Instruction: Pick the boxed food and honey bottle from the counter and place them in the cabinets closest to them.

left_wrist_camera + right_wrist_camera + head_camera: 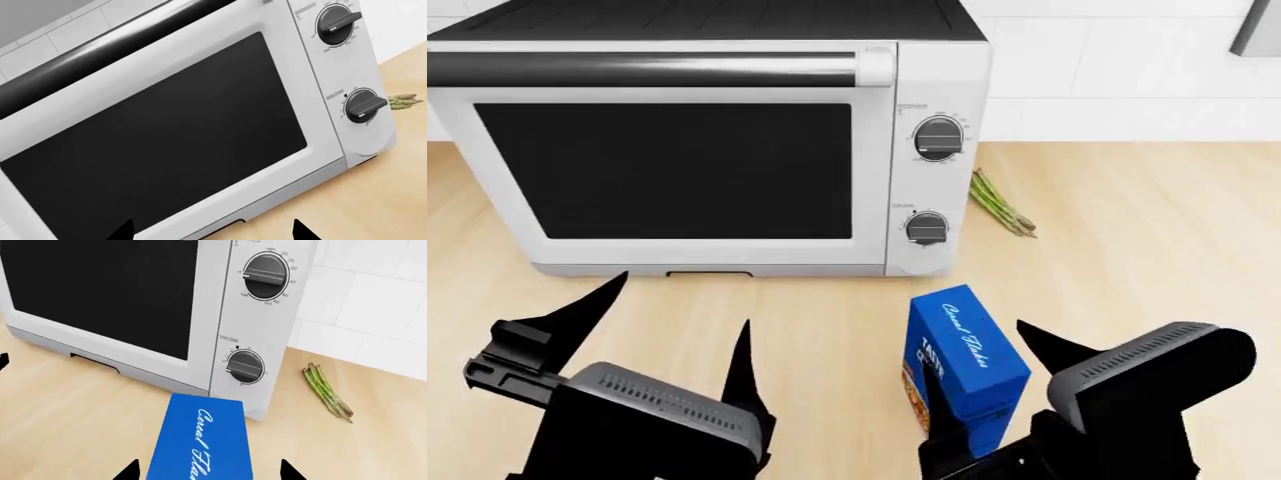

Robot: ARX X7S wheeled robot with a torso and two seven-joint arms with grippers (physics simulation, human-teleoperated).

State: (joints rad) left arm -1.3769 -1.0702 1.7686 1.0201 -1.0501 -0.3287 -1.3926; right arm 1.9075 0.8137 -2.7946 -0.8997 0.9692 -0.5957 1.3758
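Note:
The boxed food is a bright-blue cereal box with white script, standing on the counter just in front of the toaster oven's knob side. My right gripper is open and straddles it, one black finger on each side, with a small gap either way. The right wrist view shows the box top running between the right gripper fingertips. My left gripper is open and holds nothing, pointing at the oven's lower front; the left wrist view shows its tips. The honey bottle is out of view.
A white toaster oven with a dark glass door and two knobs fills the back of the counter. A bunch of asparagus lies right of it, near the white tiled wall.

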